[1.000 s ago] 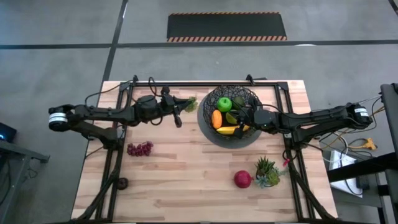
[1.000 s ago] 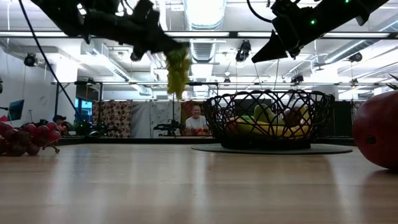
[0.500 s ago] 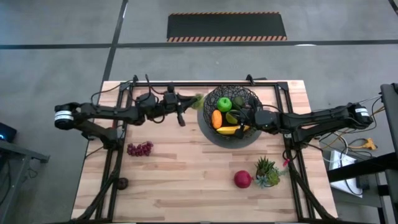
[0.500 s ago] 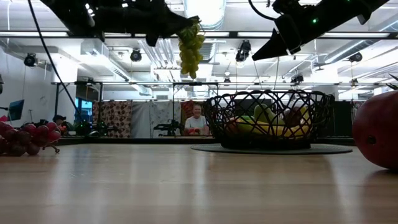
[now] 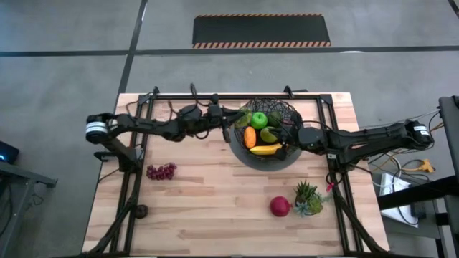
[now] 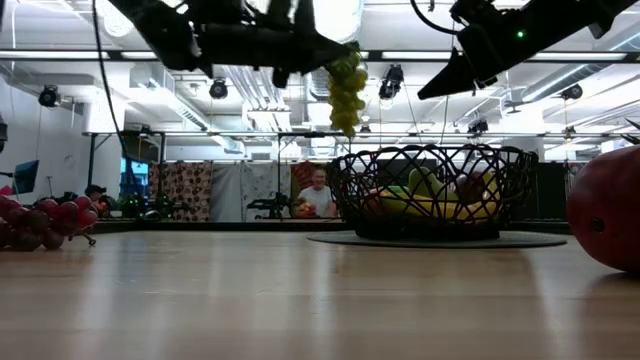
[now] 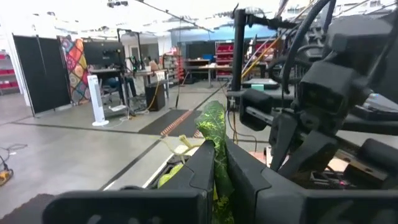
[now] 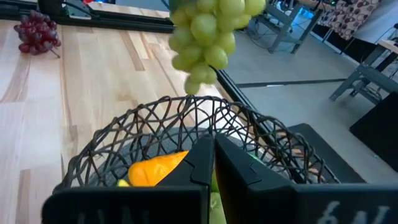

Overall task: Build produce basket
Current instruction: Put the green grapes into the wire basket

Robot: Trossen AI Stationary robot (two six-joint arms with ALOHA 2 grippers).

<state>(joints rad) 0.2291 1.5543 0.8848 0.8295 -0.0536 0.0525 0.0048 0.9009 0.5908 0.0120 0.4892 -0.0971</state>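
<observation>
1. One bunch of green grapes [image 6: 345,90] hangs from the left gripper [image 5: 231,117], whose fingers pinch its leafy stem; it hangs in the air just above the left rim of the basket [image 5: 287,159].
2. Right gripper [image 5: 287,134] hovers over the basket's right part, fingers pressed together and holding nothing.
3. Inside the basket lie a green apple [image 5: 258,120], an orange piece [image 5: 249,136] and a banana [image 5: 265,150].
4. Purple grapes [image 5: 161,171] lie on the table [image 5: 208,208] well to the left; a red apple [image 5: 280,206] sits near, beside a potted plant [image 5: 308,196].
</observation>
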